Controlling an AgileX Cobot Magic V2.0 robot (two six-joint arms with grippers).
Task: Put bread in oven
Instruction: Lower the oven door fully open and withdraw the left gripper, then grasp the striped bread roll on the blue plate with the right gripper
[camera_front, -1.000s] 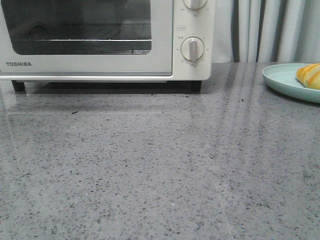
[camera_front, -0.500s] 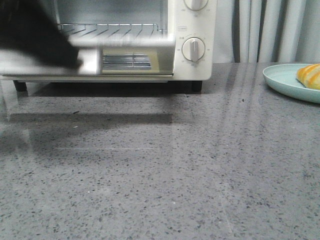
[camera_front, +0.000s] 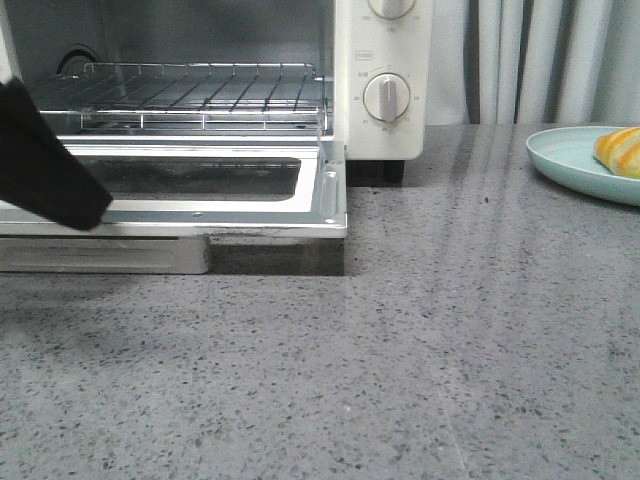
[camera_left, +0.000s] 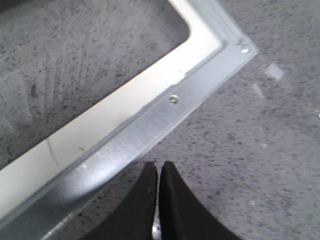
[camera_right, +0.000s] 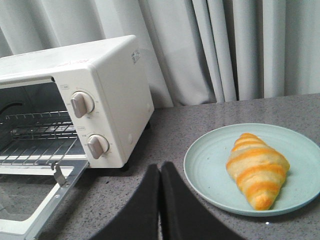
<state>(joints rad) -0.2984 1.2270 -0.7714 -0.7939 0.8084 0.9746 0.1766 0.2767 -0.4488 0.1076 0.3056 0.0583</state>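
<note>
Front view: nearest lies the grey counter (camera_front: 420, 380), then the oven (camera_front: 385, 60) with its door (camera_front: 200, 212) folded down flat and the rack (camera_front: 200, 90) bare inside. The left gripper (camera_left: 158, 172) hangs just off the door's edge, jaws pressed together on nothing; its black arm (camera_front: 40, 165) crosses the door's left end. The right gripper (camera_right: 160, 172) is likewise closed and empty, near the plate (camera_right: 210, 155). On that plate, right of the oven, lies the bread (camera_right: 257, 170).
</note>
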